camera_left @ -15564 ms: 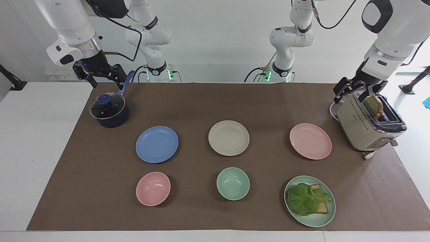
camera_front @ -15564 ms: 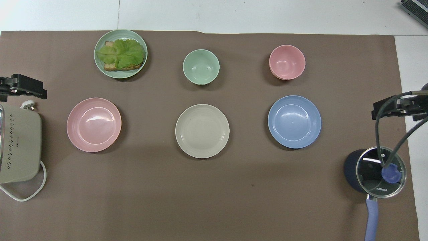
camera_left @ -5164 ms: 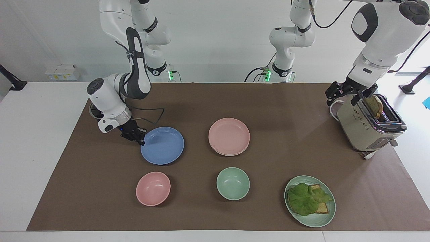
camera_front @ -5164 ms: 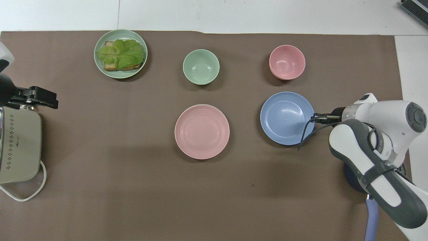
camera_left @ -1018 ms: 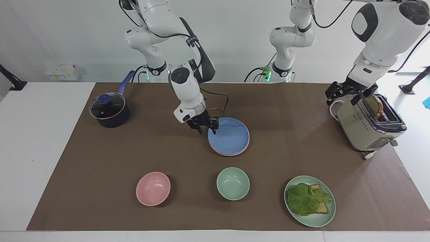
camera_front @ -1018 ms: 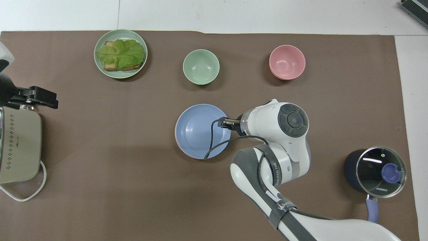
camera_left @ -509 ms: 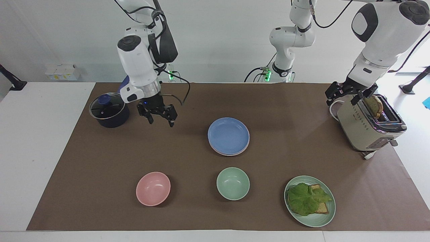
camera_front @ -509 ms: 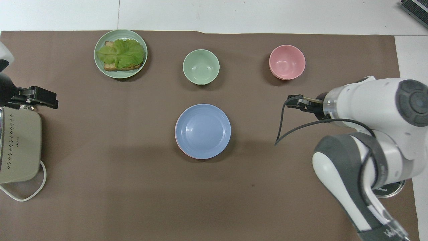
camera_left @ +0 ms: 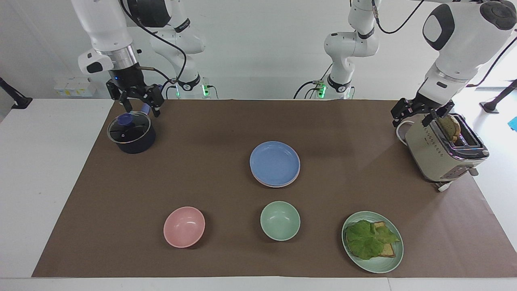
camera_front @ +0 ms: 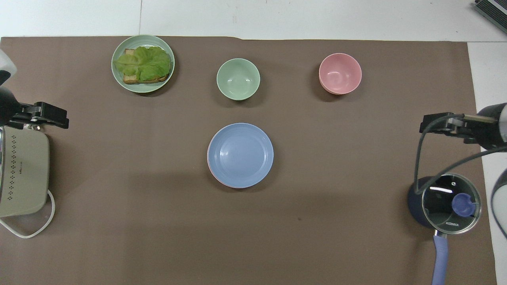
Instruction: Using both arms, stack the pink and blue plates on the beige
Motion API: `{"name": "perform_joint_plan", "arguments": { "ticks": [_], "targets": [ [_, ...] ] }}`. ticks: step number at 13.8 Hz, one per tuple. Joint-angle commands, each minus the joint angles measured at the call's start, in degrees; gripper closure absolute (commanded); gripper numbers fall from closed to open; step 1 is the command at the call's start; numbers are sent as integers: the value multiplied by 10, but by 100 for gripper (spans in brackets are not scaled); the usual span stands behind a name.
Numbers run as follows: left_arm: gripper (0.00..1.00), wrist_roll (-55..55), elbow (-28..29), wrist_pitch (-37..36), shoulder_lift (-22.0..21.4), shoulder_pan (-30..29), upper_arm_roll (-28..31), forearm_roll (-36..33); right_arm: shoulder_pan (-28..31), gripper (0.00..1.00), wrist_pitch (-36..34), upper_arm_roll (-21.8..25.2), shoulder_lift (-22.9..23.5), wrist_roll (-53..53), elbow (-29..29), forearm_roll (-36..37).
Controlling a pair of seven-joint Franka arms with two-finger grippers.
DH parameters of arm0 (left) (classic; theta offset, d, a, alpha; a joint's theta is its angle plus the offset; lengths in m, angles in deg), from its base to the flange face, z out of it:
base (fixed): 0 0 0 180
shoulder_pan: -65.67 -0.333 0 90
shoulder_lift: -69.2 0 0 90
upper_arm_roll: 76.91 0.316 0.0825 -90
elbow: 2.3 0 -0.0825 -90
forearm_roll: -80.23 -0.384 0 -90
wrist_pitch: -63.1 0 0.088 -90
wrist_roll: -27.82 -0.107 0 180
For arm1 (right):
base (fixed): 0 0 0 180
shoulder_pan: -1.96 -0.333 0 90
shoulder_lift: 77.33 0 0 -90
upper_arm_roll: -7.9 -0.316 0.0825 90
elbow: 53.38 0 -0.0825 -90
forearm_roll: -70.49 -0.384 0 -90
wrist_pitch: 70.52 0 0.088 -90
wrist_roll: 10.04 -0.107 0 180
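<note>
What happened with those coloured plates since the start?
The pink plate, then the blue plate, went onto the beige one mid-table. The right gripper let go and withdrew over the pot; the left gripper waits by the toaster. Bowls and lettuce plate stayed.

White table (camera_left: 48, 169) – brown mat (camera_left: 226, 121) – crockery, saucepan (camera_left: 131, 133), toaster (camera_left: 442, 151).
</note>
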State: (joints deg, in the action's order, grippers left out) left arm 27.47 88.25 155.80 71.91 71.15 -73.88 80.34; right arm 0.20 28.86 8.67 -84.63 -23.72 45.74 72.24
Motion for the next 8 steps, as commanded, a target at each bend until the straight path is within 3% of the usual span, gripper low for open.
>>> {"name": "perform_joint_plan", "arguments": {
  "ticks": [1, 3, 8],
  "targets": [
    [0, -2, -4, -9, -5, -3, -2, -9, 11, 0, -70, -7, 40, 23, -84, 18],
    [0, -2, -4, -9, -5, -3, -2, -9, 11, 0, -124, -7, 75, 25, -143, 19],
    [0, -2, -4, -9, -6, -3, -2, -9, 10, 0, -139, -9, 74, 29, -144, 6]
  ]
}}
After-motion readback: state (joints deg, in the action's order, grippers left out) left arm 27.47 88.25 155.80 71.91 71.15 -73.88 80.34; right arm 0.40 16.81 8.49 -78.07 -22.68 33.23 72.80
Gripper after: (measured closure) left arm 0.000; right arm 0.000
